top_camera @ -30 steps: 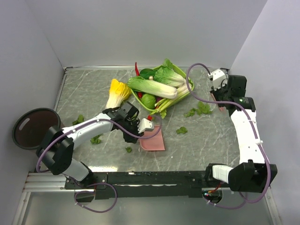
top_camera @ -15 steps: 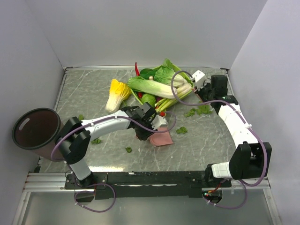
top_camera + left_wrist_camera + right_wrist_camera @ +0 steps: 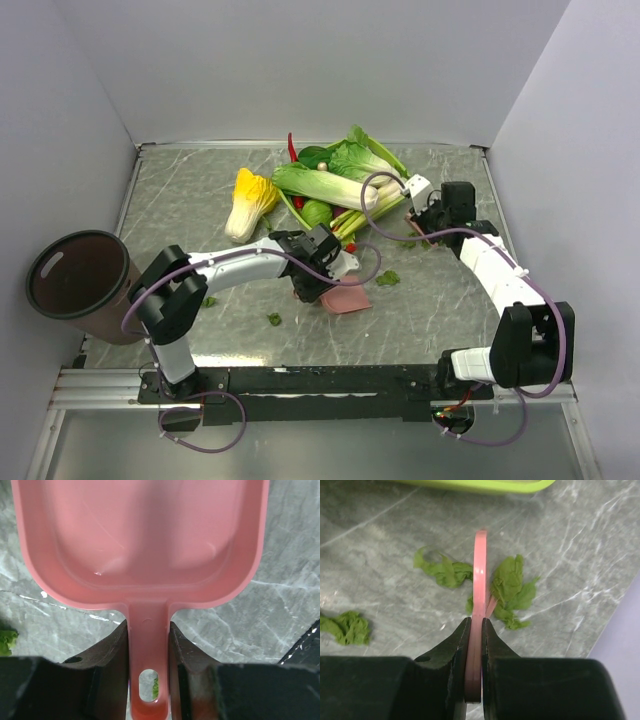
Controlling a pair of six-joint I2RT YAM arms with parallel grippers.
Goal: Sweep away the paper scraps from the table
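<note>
There were five small green paper scraps point(image 3: 387, 278) showing on one table point(image 3: 200, 190). There was one pink dustpan point(image 3: 145, 540), one pink brush point(image 3: 480, 565), one brown bin point(image 3: 78, 275), one yellow cabbage point(image 3: 250, 198) and one green tray point(image 3: 485, 485) of greens.

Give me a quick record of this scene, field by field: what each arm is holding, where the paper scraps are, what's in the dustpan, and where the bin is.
left jaws: shut on the handle of the pink dustpan
right jaws: shut on a thin pink tool, seen edge-on
paper scraps: on the table, one on each side of the tool, others near the dustpan
dustpan contents: none
bin: at the table's left edge
vegetable tray: just beyond the tool
</note>
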